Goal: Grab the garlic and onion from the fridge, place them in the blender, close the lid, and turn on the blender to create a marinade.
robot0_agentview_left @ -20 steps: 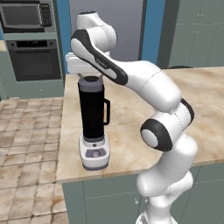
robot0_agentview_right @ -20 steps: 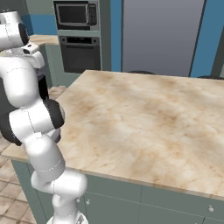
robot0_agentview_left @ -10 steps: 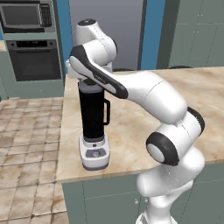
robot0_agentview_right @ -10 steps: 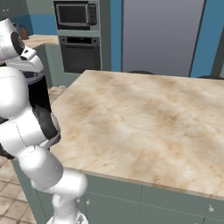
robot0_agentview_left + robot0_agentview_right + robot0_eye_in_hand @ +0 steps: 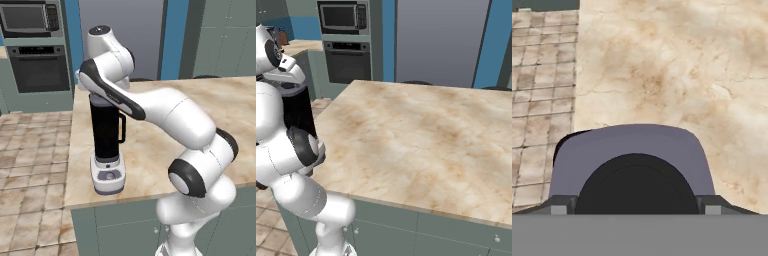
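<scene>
while our arm has swung its elbow down and to the right over the last second, in the left base view, our hand stays over the top of the blender, which stands where it did near the left edge of the counter, black jar on its grey base.

from the hand view we look straight down on the blender's grey top, jar or lid, we cannot tell which, with a dark round shape close under the gripper. its jaws stand wide apart, one tip at each side of that round, holding nothing.

we judge that we are over the jar and free to act on its top or buttons. the fridge stands shut behind the counter.
</scene>
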Motion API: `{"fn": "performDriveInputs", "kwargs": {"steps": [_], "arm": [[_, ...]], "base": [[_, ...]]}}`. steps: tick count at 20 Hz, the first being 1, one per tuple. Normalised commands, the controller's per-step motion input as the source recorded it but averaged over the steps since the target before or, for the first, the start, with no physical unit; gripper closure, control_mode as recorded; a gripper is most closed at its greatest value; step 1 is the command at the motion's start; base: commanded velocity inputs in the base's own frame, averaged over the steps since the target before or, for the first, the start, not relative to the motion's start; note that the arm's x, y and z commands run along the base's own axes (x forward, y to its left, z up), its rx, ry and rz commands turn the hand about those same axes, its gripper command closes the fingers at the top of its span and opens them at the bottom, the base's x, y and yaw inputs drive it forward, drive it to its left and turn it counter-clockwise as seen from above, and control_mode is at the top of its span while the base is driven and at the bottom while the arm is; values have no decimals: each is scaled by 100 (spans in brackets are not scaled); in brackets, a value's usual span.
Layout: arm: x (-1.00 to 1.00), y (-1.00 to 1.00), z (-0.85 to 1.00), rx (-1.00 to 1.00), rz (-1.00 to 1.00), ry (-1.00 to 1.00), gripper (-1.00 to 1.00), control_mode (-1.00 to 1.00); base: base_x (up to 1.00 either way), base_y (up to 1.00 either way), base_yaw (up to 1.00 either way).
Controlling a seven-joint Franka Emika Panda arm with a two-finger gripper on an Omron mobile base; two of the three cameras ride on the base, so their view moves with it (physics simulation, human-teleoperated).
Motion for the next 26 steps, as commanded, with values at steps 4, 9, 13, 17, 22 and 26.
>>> {"fn": "performDriveInputs", "kwargs": {"steps": [4, 9, 13, 17, 22, 26], "arm": [[-7, 0, -45, 1, 0, -7, -100, -100], [-5, 0, -14, 4, 1, -5, -100, -100], [-14, 0, -37, 6, 3, -5, -100, -100], [-24, 0, -67, 7, 2, -13, -100, -100], [-30, 0, -81, 11, 1, -11, -100, -100], [-19, 2, -82, 12, 1, -2, -100, -100]], "base": [[0, 0, 0], [0, 0, 0], [0, 0, 0], [0, 0, 0], [0, 0, 0], [0, 0, 0]]}}
